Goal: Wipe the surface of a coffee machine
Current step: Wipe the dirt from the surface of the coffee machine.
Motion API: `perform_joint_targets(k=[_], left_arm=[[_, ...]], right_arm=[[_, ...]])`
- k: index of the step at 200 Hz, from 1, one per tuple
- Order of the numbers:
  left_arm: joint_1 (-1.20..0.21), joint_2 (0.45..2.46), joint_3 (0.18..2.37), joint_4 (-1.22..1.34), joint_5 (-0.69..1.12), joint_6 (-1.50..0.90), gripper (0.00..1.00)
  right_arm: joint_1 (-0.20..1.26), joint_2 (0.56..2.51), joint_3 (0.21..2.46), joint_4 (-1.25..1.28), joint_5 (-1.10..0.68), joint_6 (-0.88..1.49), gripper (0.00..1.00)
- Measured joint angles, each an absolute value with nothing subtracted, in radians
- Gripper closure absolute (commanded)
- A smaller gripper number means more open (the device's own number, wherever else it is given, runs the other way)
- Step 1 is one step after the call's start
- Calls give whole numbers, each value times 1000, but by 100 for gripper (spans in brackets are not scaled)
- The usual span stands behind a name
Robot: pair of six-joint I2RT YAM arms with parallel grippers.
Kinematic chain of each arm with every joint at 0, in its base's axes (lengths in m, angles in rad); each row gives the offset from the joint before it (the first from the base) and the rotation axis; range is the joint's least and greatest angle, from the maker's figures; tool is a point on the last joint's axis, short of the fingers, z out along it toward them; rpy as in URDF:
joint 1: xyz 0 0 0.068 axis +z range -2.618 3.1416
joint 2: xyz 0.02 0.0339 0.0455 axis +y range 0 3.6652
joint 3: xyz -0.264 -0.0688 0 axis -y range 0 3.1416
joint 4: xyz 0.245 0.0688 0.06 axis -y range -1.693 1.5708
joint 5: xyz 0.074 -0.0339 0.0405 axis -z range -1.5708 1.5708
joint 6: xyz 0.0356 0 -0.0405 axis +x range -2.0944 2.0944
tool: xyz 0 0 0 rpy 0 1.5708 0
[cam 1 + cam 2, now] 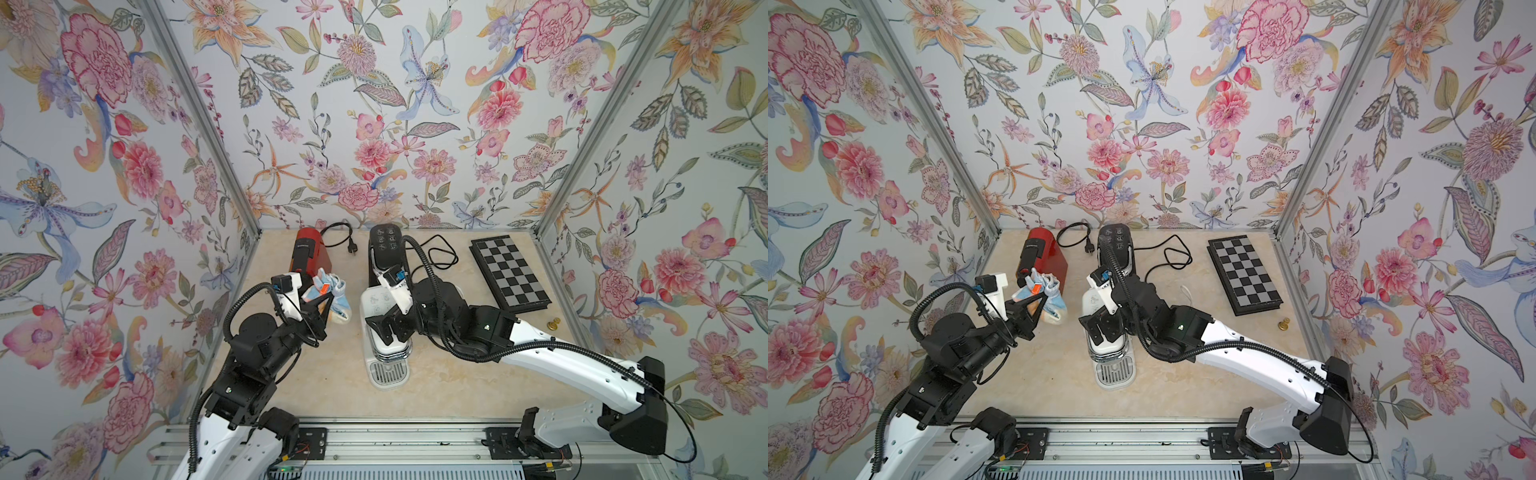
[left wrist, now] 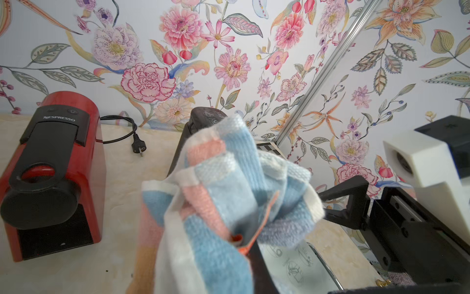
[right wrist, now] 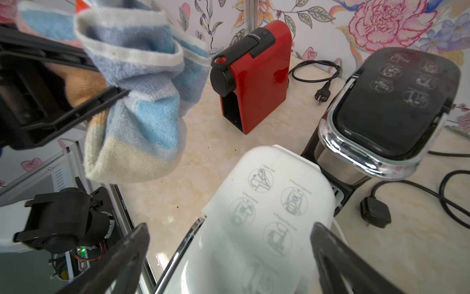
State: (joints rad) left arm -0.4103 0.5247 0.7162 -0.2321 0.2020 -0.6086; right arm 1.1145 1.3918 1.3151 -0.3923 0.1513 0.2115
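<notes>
Now, L claw (image 1: 323, 304) clamped on striped cloth (image 1: 338, 297), R claw (image 3: 230, 226) spread wide astride white coffee machine (image 3: 267, 193), gripping nil

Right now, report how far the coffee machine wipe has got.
Done: the striped towel is picked up, clamped in the shut left pincer. In hand: it hangs in the air beside the white coffee machine, touching no machine; the right pincer stands open, jaws either side of that machine's top. Left: the wiping itself, since the towel has yet to meet a surface.
</notes>
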Motion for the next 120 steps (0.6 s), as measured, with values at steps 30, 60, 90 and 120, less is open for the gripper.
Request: perform_joint_targets(k=[30, 60, 90, 120], left_arm=[[-410, 509, 635, -233, 175, -609, 100], [-410, 508, 574, -221, 179, -609, 100], [-410, 497, 482, -114, 258, -613, 100], [-410, 526, 417, -1, 353, -621, 100]], right_arm=[[1123, 1444, 1349, -486, 226, 235, 0], [1136, 1482, 1390, -530, 270, 255, 0], [1128, 1481, 1390, -533, 262, 284, 4], [1076, 1472, 1378, -525, 179, 320, 4]])
